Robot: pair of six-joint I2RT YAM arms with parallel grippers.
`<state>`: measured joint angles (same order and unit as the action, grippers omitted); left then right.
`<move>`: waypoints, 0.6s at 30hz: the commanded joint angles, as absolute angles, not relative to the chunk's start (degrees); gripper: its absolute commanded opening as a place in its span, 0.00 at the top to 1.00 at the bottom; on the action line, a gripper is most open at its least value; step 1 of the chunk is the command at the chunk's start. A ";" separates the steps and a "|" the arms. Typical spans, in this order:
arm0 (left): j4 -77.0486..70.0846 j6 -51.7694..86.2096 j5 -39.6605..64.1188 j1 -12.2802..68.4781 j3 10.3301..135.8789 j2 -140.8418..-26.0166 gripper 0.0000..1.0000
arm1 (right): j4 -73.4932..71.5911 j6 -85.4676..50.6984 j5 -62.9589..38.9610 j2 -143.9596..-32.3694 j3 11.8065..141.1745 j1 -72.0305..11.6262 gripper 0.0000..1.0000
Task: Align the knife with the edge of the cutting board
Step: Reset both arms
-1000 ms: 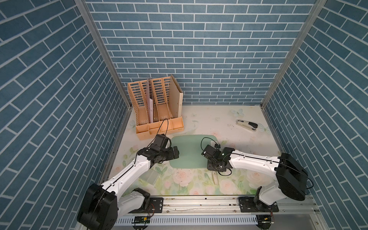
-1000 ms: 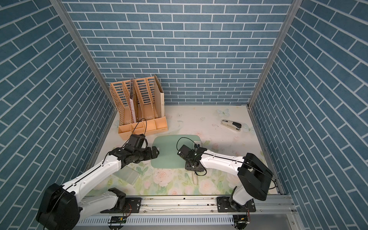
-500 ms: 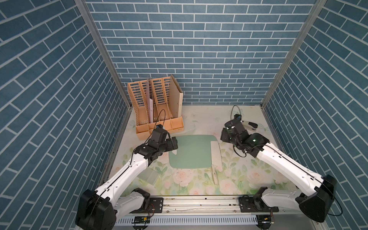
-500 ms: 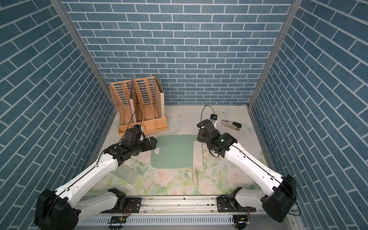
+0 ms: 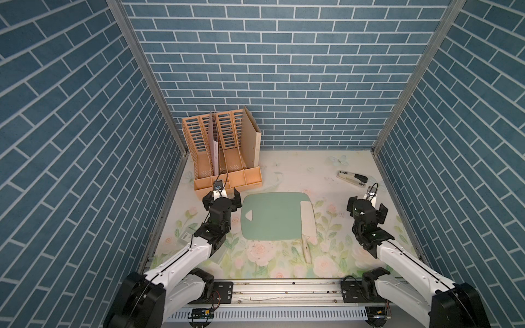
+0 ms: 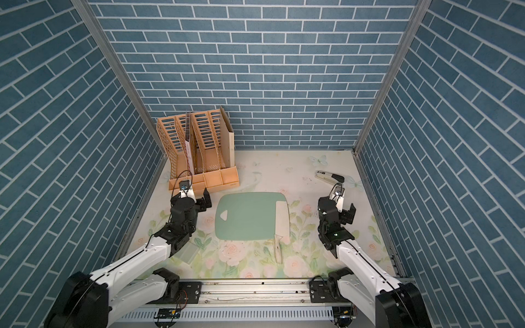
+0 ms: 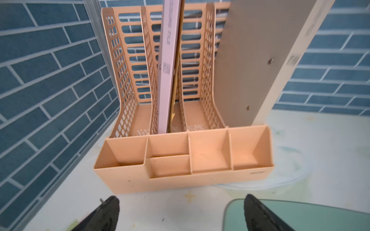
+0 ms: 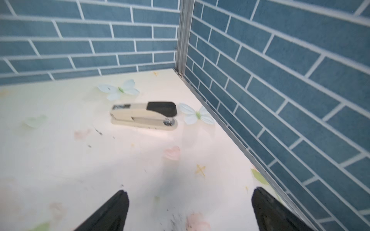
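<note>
The knife (image 5: 308, 221) lies flat with its broad blade along the right edge of the cutting board (image 5: 270, 218), and its cream handle juts past the near edge onto the floral table (image 5: 289, 173). The left gripper (image 5: 222, 197) hovers empty with jaws spread wide by the board's far left corner, in front of the file organizer (image 5: 224, 159). The right gripper (image 5: 368, 205) hangs equally wide and empty, well right of the board (the stapler (image 5: 352, 178) lies just beyond it).

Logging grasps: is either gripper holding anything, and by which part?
Nothing is held. Left gripper and right gripper are open and empty; the knife lies free along the cutting board's edge.
</note>
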<state>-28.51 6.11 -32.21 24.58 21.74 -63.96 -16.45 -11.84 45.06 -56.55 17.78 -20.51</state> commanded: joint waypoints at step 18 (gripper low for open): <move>-76.69 0.59 -4.52 1.47 11.45 -87.90 0.00 | -74.49 -0.19 7.70 -87.38 11.45 -2.55 0.02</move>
<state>-75.70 -1.65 -11.22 3.88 8.62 -87.37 -73.65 -0.56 15.33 -87.37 9.52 -3.49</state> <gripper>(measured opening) 0.995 0.980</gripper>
